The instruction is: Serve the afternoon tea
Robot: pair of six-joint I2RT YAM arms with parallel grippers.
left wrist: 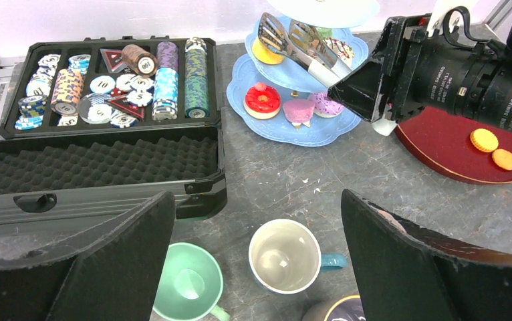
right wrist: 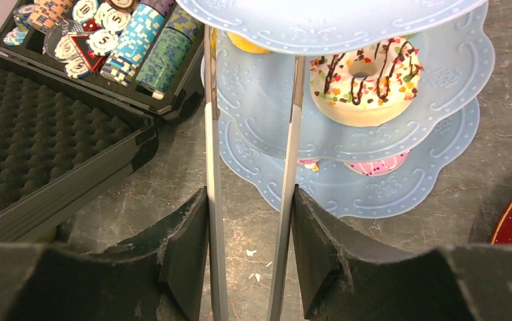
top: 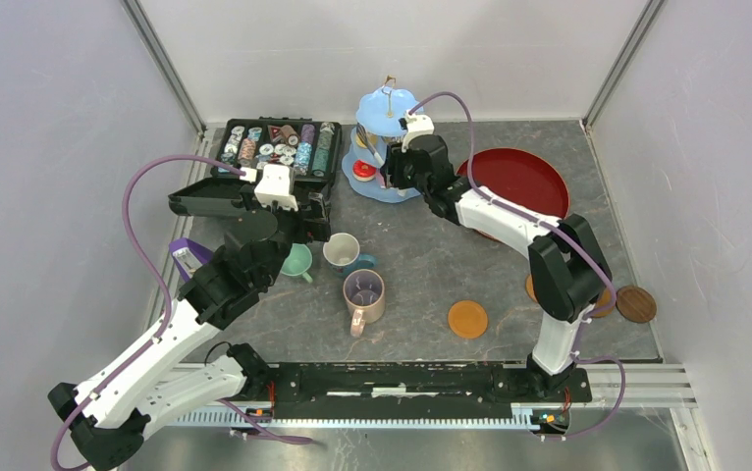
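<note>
At the three-tier stand (right wrist: 257, 100), your right gripper (right wrist: 250, 200) is pinching the metal tongs (right wrist: 210, 134) to reach the yellow treat (right wrist: 367, 100) on the middle tier, while your left gripper (left wrist: 255, 200) is hovering wide open over the mugs (left wrist: 285, 256).

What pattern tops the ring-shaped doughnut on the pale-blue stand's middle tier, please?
The ring-shaped doughnut has white icing, dark drizzle and coloured sprinkles; right wrist view.

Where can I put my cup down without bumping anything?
The bare grey middle, between the white-and-blue mug, the orange coaster and the red tray. It's crowded on the left, where the mint mug, pink mug and poker chip case huddle.
</note>
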